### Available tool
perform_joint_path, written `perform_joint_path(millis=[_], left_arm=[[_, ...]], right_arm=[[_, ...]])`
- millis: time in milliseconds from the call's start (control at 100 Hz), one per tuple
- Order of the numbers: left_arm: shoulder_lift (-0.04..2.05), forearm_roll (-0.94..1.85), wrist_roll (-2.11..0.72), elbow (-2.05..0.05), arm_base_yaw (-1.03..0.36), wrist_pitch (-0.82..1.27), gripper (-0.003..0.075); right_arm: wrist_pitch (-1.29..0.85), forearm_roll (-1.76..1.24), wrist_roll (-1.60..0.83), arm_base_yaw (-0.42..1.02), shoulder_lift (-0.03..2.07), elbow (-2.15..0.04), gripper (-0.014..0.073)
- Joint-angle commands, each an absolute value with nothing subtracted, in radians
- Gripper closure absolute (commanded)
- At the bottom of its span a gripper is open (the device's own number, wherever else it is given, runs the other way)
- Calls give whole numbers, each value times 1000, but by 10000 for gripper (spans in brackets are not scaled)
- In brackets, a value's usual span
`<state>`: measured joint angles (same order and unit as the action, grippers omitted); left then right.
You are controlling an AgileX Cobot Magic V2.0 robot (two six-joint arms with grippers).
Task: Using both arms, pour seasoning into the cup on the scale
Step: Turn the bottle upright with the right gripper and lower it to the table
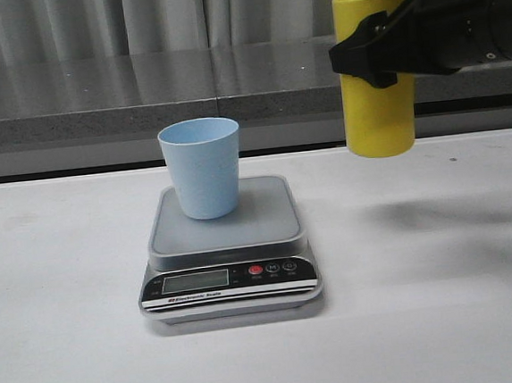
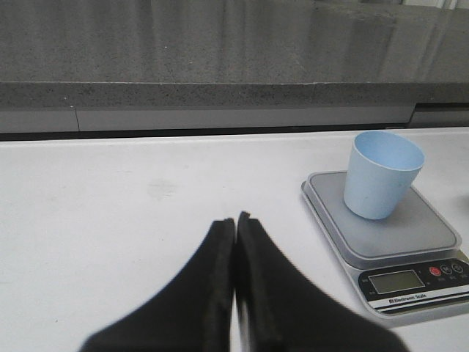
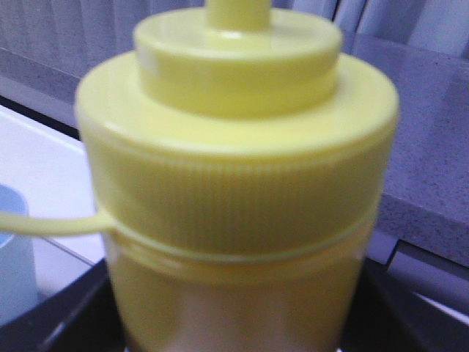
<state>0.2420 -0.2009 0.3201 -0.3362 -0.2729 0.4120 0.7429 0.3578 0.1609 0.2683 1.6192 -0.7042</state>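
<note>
My right gripper (image 1: pixel 378 51) is shut on the yellow seasoning bottle (image 1: pixel 376 100) and holds it upright, clear of the table, to the right of and beyond the scale. In the right wrist view the bottle (image 3: pixel 234 183) fills the frame, its cap tether running off to one side. The pale blue cup (image 1: pixel 202 167) stands upright on the grey platform of the scale (image 1: pixel 258 218). In the left wrist view the cup (image 2: pixel 381 174) and the scale (image 2: pixel 432 242) lie off to one side. My left gripper (image 2: pixel 235 220) is shut and empty over bare table.
A grey stone ledge (image 1: pixel 141 103) with curtains behind it runs along the table's far edge. The white tabletop (image 1: pixel 446 318) spreads around the scale.
</note>
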Motion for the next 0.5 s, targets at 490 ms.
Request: perform_joint_path(millis=[490], left_arm=[[250,-198,329,-365,-271,333,740]], right_arm=[[1051,343,164,259,1757,-688,381]])
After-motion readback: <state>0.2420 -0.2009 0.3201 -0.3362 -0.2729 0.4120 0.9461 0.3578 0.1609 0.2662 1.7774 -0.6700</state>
